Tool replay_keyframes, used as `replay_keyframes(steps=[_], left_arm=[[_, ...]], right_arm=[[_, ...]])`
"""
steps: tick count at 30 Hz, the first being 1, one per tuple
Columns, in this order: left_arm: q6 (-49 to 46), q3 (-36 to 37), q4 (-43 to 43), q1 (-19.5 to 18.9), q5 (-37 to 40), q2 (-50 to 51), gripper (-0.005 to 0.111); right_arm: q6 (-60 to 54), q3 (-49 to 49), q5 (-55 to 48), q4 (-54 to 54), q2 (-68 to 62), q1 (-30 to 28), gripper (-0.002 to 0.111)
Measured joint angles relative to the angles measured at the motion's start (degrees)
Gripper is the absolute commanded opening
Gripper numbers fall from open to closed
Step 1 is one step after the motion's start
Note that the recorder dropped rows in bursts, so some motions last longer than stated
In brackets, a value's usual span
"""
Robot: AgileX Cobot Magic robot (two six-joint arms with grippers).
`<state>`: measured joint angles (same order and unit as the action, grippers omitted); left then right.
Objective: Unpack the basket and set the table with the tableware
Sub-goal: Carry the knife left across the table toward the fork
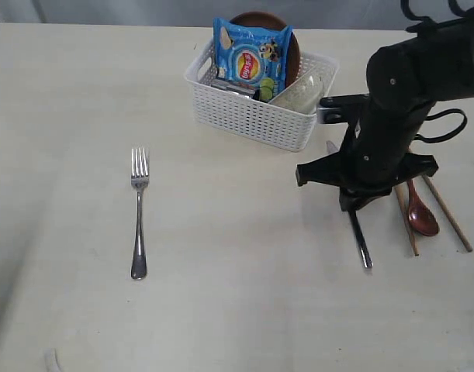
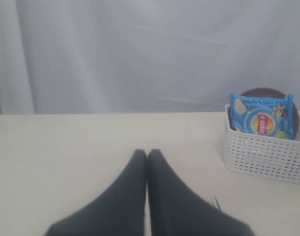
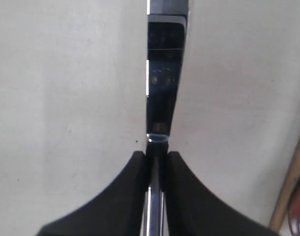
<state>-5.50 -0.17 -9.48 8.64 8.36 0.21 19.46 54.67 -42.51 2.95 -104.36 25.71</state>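
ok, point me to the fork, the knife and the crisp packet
fork (image 1: 139, 221), exterior view, middle of the handle.
knife (image 1: 360, 240), exterior view, its visible lower stretch.
crisp packet (image 1: 250, 63), exterior view, round logo on its front.

Blk arm (image 1: 411, 74), looped cable (image 1: 462, 116), tapered blk fingers (image 3: 122, 201)

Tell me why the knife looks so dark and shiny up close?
Right wrist view: the flat steel knife, pinched by the black right gripper, reflects dark like a mirror, with thin white glare along its edge. Left wrist view: the black left gripper looks blurry. Exterior view: soft, even light.
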Motion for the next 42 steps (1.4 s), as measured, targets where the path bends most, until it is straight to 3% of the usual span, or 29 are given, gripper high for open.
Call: replay_keyframes(steps=[13, 22, 29, 42], left_arm=[[0.00, 0.00, 0.00, 0.00, 0.00, 0.00, 0.000], [0.00, 0.00, 0.00, 0.00, 0.00, 0.00, 0.000], [0.00, 0.00, 0.00, 0.00, 0.00, 0.00, 0.000], [0.00, 0.00, 0.00, 0.00, 0.00, 0.00, 0.000]], right_arm=[[-0.46, -8.30, -0.89, -1.79, 10.35, 2.70, 0.000], [-1.02, -10.14, 3.31, -9.09, 12.88, 11.52, 0.000], [3.07, -1.01, 2.75, -9.87, 10.44, 18.58, 0.000], [10.98, 20.92, 0.26, -10.17, -5.32, 30.41, 0.000]])
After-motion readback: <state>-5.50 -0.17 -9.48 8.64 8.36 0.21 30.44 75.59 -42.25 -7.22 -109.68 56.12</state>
